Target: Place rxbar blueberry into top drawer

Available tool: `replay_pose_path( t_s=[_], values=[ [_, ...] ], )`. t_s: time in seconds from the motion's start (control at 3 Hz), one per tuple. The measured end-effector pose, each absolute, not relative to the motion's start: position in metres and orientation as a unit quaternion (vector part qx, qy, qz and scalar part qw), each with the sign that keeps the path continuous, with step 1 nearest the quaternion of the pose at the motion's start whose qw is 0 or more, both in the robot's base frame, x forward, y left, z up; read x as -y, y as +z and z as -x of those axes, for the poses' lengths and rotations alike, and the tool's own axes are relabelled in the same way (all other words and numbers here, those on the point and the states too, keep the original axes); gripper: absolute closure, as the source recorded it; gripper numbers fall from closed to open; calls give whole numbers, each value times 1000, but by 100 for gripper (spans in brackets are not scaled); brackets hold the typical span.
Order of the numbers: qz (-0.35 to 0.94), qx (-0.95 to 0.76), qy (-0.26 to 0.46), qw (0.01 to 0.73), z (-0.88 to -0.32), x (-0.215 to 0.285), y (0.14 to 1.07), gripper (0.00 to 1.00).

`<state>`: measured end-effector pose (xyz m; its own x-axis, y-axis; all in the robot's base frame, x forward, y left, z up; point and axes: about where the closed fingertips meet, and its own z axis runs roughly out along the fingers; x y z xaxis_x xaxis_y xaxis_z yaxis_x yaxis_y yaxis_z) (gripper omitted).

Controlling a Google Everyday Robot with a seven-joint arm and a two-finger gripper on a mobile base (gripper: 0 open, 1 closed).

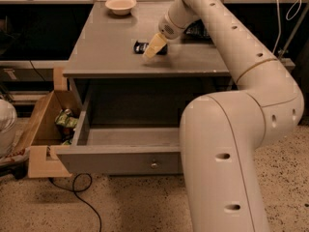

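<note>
While one claw [151,49] is at one rxbar blueberry [140,47] | grip: cannot tell | one top drawer [120,161] open

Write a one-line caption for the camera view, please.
End effector at the rxbar on the table, with the top drawer open below.

Light: warm and dim, coming from above.
Gripper [153,47]: hanging low over the table [106,47], casting a soft shadow beneath itself.
Shade: darkening the recess above the drawer [120,161].
</note>
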<state>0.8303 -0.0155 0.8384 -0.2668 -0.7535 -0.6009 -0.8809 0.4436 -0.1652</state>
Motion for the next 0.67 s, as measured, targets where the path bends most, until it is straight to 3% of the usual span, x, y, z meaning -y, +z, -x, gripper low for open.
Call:
replay_pose_path(
  t_s=[0.33, 0.67],
  values=[
    [525, -785, 126, 304, -825, 3, 820, 3],
    [527, -783, 139, 299, -822, -3, 811, 26]
  ],
)
